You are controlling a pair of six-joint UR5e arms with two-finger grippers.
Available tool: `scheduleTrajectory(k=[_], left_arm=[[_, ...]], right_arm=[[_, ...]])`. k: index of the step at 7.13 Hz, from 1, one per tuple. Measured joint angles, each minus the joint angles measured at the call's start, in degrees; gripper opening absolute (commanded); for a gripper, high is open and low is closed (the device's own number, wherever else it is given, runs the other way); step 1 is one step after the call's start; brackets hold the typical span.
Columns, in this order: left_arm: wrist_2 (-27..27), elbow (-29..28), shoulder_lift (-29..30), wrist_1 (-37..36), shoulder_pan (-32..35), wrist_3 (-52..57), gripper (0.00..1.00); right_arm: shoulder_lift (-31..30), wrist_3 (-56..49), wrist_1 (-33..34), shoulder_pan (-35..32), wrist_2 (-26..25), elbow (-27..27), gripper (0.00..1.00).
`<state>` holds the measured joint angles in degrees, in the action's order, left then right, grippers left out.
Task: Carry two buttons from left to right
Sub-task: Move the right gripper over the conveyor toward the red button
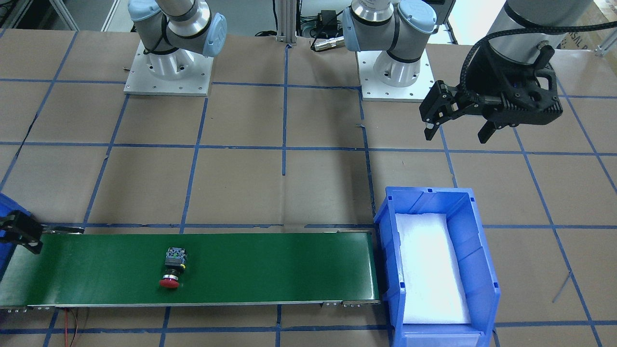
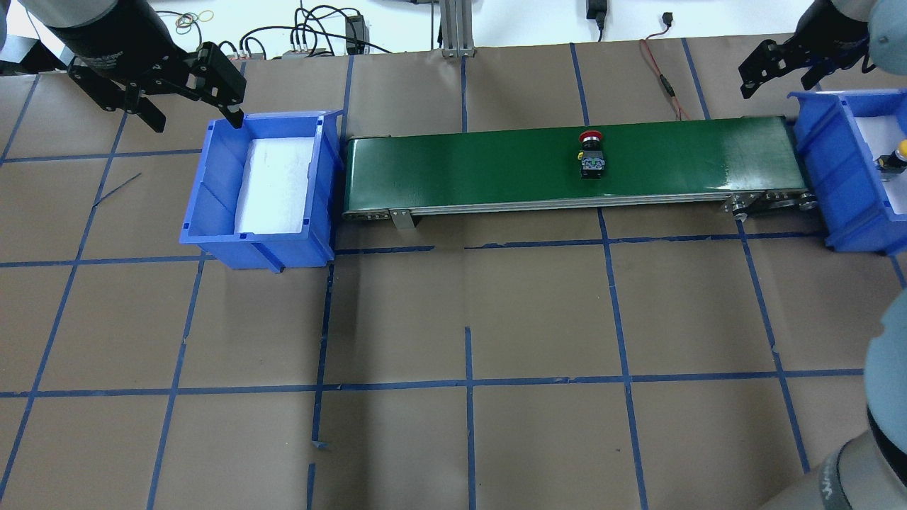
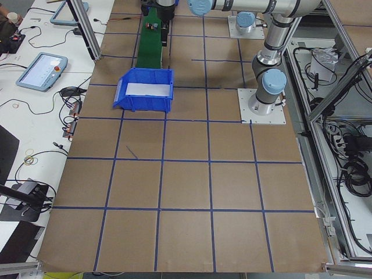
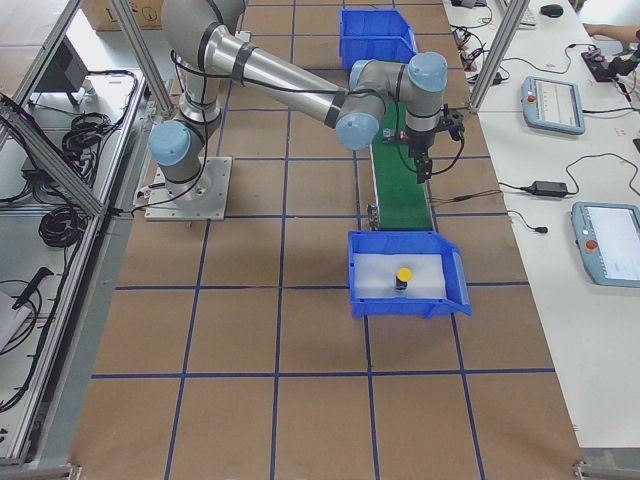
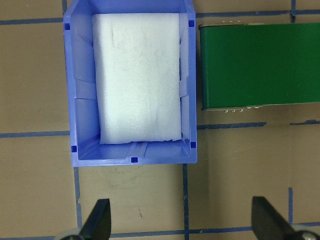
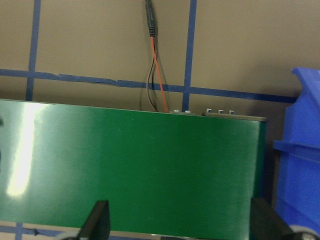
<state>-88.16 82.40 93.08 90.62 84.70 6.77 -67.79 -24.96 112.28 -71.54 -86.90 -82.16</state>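
The red-capped button lies on its side on the green conveyor belt, right of the belt's middle in the overhead view. The yellow-capped button stands on the white foam in the right blue bin. My left gripper is open and empty, above the far edge of the left blue bin, which holds only white foam. My right gripper is open and empty, above the belt's right end.
The table is brown paper with a blue tape grid. A red-and-black cable runs behind the belt's right end. The two arm bases stand on the robot's side of the table.
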Motion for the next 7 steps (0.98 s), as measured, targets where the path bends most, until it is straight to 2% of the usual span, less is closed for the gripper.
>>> scheduleTrajectory(k=[3,7], left_arm=[[0.0,0.0,0.0,0.0,0.0,0.0,1.0],[0.1,-0.1,0.2,-0.4,-0.1,0.0,1.0]], right_arm=[[0.5,2.3,1.9,-5.0,0.2,-2.9,1.0],[1.0,3.2,4.6,-5.8,0.3,-4.9,1.0]])
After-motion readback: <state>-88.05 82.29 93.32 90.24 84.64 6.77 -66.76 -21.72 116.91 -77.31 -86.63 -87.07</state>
